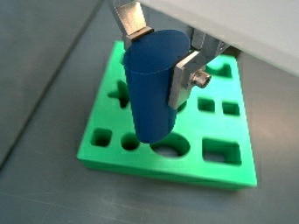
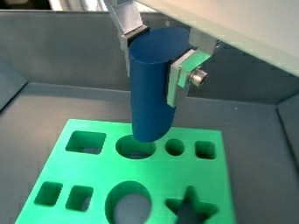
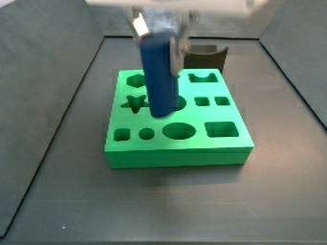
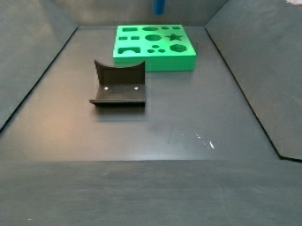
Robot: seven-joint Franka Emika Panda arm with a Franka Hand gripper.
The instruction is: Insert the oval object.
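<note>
gripper: the gripper [image 1: 158, 54] hung over the green block [image 1: 222, 127], jaws clamped on the upper part of the oval object [image 1: 152, 87]
peg: the oval object stood upright, long axis vertical, lower end well above the block's top face (not touching it)
key relation: in a wrist view the peg's foot [image 2: 145, 131] sat over the oval hole [image 2: 135, 149], while a round hole [image 2: 131, 204] lay apart from it, by the star cutout [image 2: 187, 210]
next move: likely straight down into the oval hole (a judgement)
fixture: the fixture [image 4: 118, 85] stood on the bench [image 4: 165, 132], well apart from the block
</note>
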